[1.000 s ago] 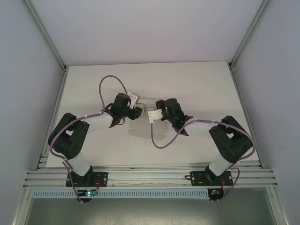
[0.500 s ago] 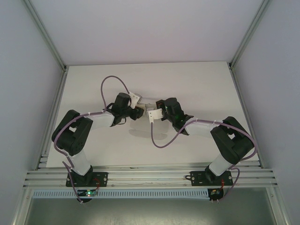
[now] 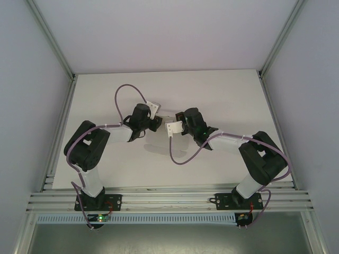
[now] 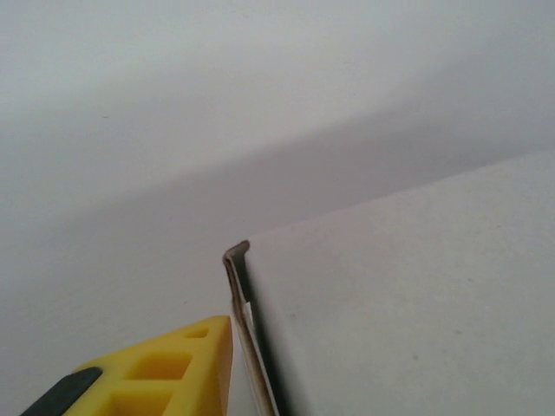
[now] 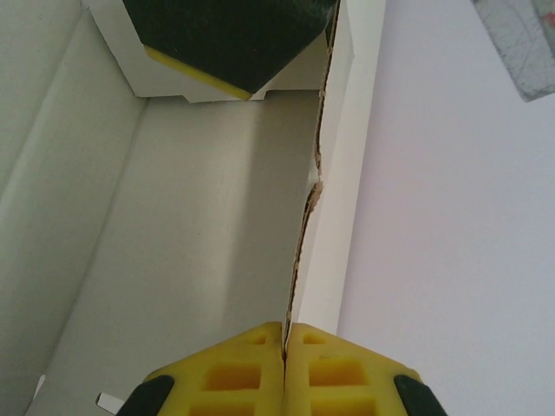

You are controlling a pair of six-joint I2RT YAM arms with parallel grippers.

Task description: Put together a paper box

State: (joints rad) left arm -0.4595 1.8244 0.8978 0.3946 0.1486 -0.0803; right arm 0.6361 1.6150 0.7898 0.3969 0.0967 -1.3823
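The paper box (image 3: 165,114) is white card, held above the middle of the table between the two grippers. My right gripper (image 5: 284,334) is shut on the raw top edge of one long wall of the paper box (image 5: 199,217), looking into its open inside. My left gripper (image 3: 157,117) comes at the box from the left. One of its fingers (image 5: 227,39) reaches inside against a folded end flap. In the left wrist view one yellow finger (image 4: 165,368) sits just outside a doubled end wall of the box (image 4: 399,303); the other finger is hidden behind the card.
The white table (image 3: 222,95) lies inside a white-walled enclosure with aluminium rails along the near edge (image 3: 169,198) and sides. Purple cables (image 3: 183,159) loop off both wrists, one above the left arm (image 3: 127,90) and one below the right wrist.
The left arm has pushed its gripper slightly up and right, closer against the box. The right gripper has stayed in place with the box in it.
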